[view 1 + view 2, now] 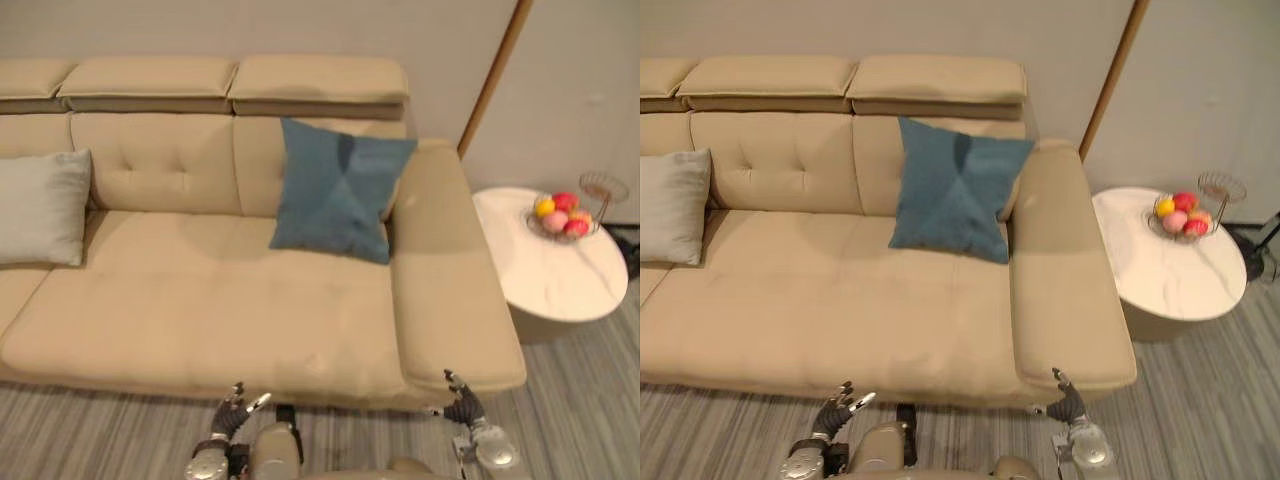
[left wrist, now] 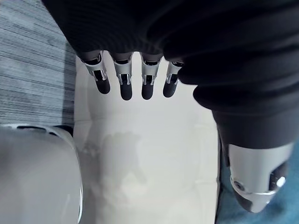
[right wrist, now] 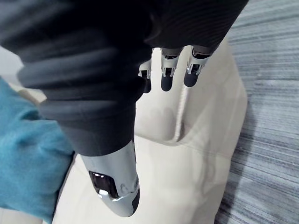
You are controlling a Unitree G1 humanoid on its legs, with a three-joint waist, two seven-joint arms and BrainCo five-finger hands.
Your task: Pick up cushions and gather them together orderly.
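With fingers apart and empty, my left robot hand and right robot hand are far from the leaning blue cushion; a stretched reach may topple it.

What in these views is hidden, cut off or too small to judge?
Light grey fabric cushion: left side cut by the eye views' left edge.
Beige upholstered sofa: runs past that edge; more cushions there cannot be ruled out.
Sofa back corner: hidden behind the blue square cushion.
Fruit in the wire basket: too small to name.
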